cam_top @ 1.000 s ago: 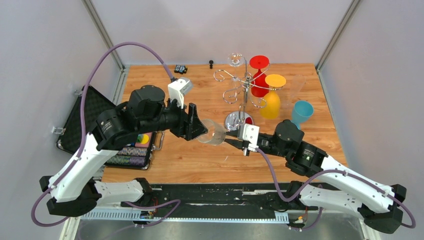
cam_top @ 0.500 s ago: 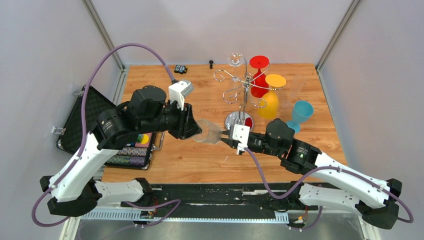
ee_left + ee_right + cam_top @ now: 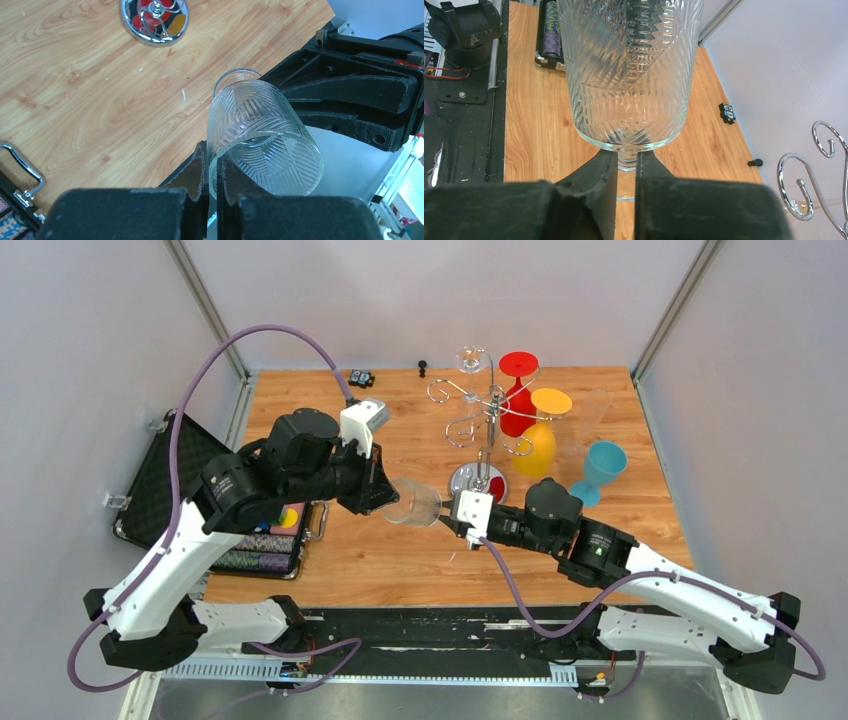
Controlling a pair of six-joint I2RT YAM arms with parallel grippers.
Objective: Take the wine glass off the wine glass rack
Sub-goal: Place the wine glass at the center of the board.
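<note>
A wooden counter (image 3: 400, 575) carries a chrome glass rack (image 3: 487, 420) near the back. In front of the rack, clear of its hooks, two arms share one clear wine glass (image 3: 415, 506) in mid-air. The left claw (image 3: 388, 502) is clamped on the rim and the right claw (image 3: 448, 521) on the stem, probably a handover. The glass lies sideways, mouth leftward, stem rightward.

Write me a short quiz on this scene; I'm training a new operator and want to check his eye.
1. True or false: only one tool grips the clear wine glass.
2. The right tool is shut on the glass's: A rim, B stem, C foot.
3. Fill in: the left tool pinches the glass's ____.
Key: 1 false; 2 B; 3 rim.
</note>
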